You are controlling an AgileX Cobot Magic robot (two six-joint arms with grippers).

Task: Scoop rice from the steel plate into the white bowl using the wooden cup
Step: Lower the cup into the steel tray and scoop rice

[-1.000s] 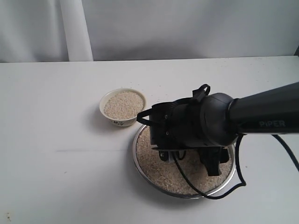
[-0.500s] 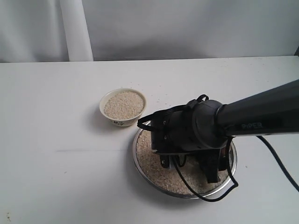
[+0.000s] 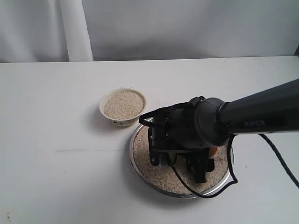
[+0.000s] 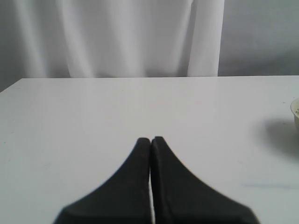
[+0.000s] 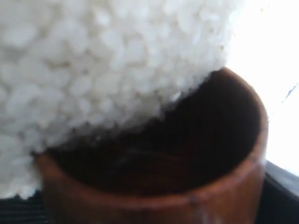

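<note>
The steel plate [image 3: 132, 156] lies at centre right, spread with rice [image 3: 142, 151]. My right gripper [image 3: 205, 164] reaches down into it, shut on the wooden cup [image 3: 213, 150], of which only a brown sliver shows past the wrist. In the right wrist view the cup's rim [image 5: 252, 154] and dark inside [image 5: 187, 135] fill the frame, the mouth pushed against heaped rice [image 5: 93, 60]. The white bowl [image 3: 123, 107], full of rice, stands just behind and left of the plate. My left gripper [image 4: 151, 140] is shut on nothing over bare table.
The white table [image 3: 56, 140] stretches wide to the left and front. A pale curtain [image 3: 74, 28] hangs behind the back edge. A black cable [image 3: 233, 179] loops from the right arm over the plate's near right rim. The bowl's edge [image 4: 295, 112] shows in the left wrist view.
The right arm has come down and swung left over the plate, driving the cup into the rice. The plate has slid slightly left. The bowl has not moved.
</note>
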